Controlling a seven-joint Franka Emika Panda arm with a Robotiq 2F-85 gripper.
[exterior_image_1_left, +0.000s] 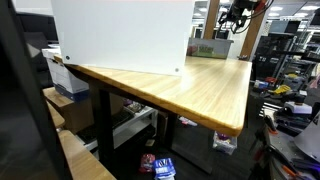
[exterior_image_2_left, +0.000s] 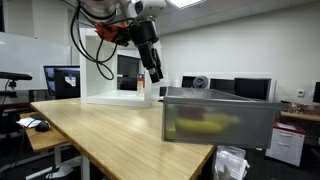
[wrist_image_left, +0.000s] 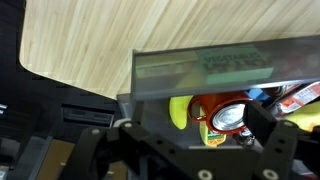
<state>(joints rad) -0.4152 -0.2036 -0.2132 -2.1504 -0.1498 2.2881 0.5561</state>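
Where the jaws hang: in the air over the desk (exterior_image_2_left: 100, 125), at the end of the arm (exterior_image_2_left: 105, 28), pointing down and touching nothing.
Jaws: wide apart and empty; in the wrist view the two dark fingers (wrist_image_left: 272, 140) stand at the bottom corners with a broad gap between them.
Bin (exterior_image_2_left: 220, 122): a grey, see-through box standing on the desk, below the jaws and just to one side of them in both exterior views. It is only a little below them in height. In the wrist view its long wall runs across just ahead of the jaws.
Yellow thing (wrist_image_left: 180, 110): lies inside the bin, under the gap between the jaws. It looks like a banana. In an exterior view it shows only as a yellow blur through the bin's wall.
Red mug (wrist_image_left: 215, 105): round with something shiny in it, inside the bin, just beside the yellow thing and below the middle of the gap.
Other contents: a few small coloured bits lie in the bin near one finger, too small to name.
White panel (exterior_image_2_left: 105, 65): upright on the desk, behind the jaws and well apart from them.
Screens (exterior_image_2_left: 62, 80): beyond the desk's far edge, far from the jaws.
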